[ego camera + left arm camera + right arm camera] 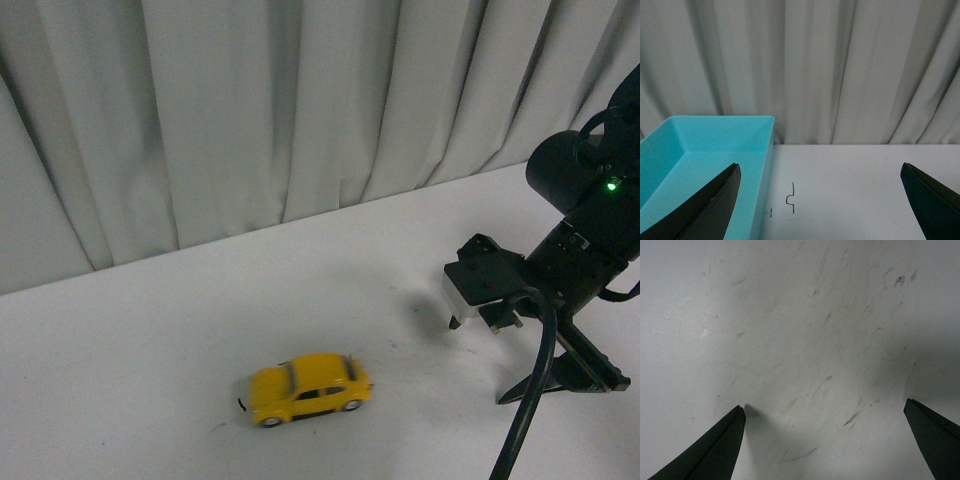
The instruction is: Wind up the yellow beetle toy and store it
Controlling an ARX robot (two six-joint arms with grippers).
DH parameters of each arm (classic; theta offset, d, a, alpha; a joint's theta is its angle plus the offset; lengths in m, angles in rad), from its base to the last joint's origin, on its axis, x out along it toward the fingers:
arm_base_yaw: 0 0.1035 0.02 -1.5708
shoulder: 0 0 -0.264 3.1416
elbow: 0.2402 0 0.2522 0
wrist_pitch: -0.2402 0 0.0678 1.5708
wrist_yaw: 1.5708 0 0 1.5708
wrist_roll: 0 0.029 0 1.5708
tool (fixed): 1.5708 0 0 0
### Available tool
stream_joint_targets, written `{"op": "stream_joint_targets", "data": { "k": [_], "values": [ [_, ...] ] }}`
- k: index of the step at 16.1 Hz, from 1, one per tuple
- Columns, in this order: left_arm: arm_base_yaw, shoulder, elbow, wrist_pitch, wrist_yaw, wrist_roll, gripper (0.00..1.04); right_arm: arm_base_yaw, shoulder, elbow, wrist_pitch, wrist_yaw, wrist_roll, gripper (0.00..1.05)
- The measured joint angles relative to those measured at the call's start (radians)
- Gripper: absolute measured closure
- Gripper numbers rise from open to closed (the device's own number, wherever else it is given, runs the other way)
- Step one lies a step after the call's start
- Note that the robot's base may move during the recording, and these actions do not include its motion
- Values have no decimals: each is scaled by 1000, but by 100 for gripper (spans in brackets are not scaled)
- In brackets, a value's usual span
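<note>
The yellow beetle toy (308, 390) stands on its wheels on the white table, low and left of centre in the front view. My right gripper (563, 385) is open and empty, pointing down at the table to the right of the toy and well apart from it. The right wrist view shows only bare scuffed table between its open fingers (715, 450); the toy is not in it. My left gripper (820, 200) is open and empty, and its arm is out of the front view. The toy does not show in the left wrist view.
A light blue bin (700, 150), open-topped, stands beside the left gripper's finger (705, 210) in the left wrist view. Small black pen marks (791, 199) are on the table next to it. A grey curtain (300, 100) hangs along the table's far edge.
</note>
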Motion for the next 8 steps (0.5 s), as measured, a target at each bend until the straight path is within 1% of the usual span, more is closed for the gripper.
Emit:
{"op": "stream_joint_targets", "data": {
  "k": [8],
  "values": [
    [0, 0, 0, 0, 0, 0, 7, 40, -42, -11, 1, -22, 0, 7]
  ]
}}
